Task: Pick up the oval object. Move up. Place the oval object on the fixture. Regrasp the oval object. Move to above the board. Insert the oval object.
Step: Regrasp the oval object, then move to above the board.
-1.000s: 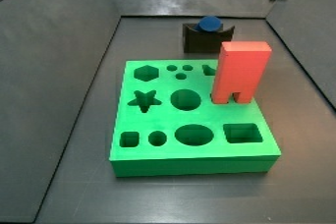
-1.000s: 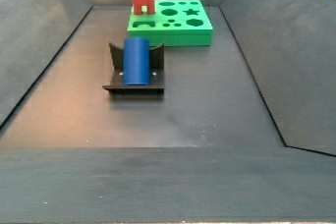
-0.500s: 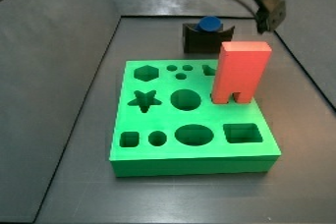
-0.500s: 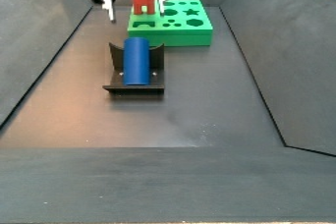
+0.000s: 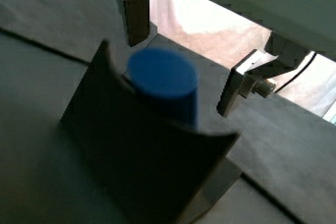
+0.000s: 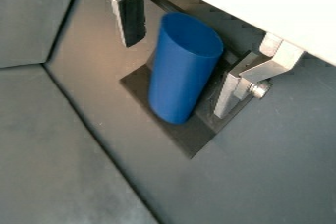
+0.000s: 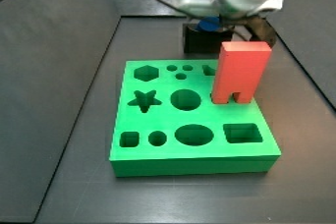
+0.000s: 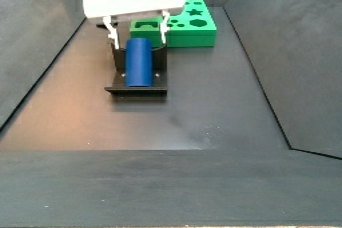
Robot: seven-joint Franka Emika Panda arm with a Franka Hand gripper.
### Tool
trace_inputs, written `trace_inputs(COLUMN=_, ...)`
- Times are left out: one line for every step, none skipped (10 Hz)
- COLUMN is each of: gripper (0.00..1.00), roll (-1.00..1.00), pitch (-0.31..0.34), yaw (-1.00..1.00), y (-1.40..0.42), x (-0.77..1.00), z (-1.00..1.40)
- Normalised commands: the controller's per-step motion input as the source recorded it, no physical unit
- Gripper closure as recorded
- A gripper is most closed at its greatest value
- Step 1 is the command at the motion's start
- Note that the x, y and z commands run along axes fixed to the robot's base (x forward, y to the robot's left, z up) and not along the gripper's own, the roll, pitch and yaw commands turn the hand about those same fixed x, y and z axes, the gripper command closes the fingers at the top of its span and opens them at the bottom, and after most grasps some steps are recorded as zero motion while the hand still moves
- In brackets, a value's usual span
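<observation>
The claw (image 8: 134, 34) has come down since the earlier frame and now straddles the peg (image 8: 138, 59) — fingers (image 6: 133, 17) wide apart, either side of it, not touching. The peg lies in the fixture (image 8: 136, 82) on the floor, near the board (image 8: 191, 27); a red block (image 7: 241, 69) stands on the board.

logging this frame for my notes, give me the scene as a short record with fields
gripper: open, straddling the far end of the oval object
fingers: one on each side, not touching it
oval object: blue peg lying in the fixture
fixture: dark bracket on the floor, near the board
board: green slab with shaped holes
red block: standing upright on the board
</observation>
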Motion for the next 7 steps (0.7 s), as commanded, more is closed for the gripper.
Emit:
trace_inputs(gripper=0.0, roll=0.08, pitch=-0.074, yaw=-0.03, y=0.01, x=0.08, z=-0.54)
trace_inputs(gripper=0.0, roll=0.08, pitch=-0.045, yaw=-0.04, y=0.01, x=0.08, z=-0.34)
trace_inputs(gripper=0.0, roll=0.07, pitch=-0.012, yaw=-0.04, y=0.0, x=0.06, z=-0.21)
trace_inputs(gripper=1.0, roll=0.0, pitch=0.0, yaw=0.0, y=0.0, x=0.0, z=0.0)
trace_inputs(gripper=1.0, roll=-0.31, pitch=-0.034, yaw=0.19, y=-0.01, x=-0.02, z=1.0)
trace_inputs(gripper=1.0, roll=-0.32, pitch=-0.033, yaw=0.19, y=-0.01, x=-0.02, z=1.0)
trace_inputs(gripper=1.0, roll=-0.26, pitch=-0.056, yaw=0.14, y=-0.01, x=-0.02, z=1.0)
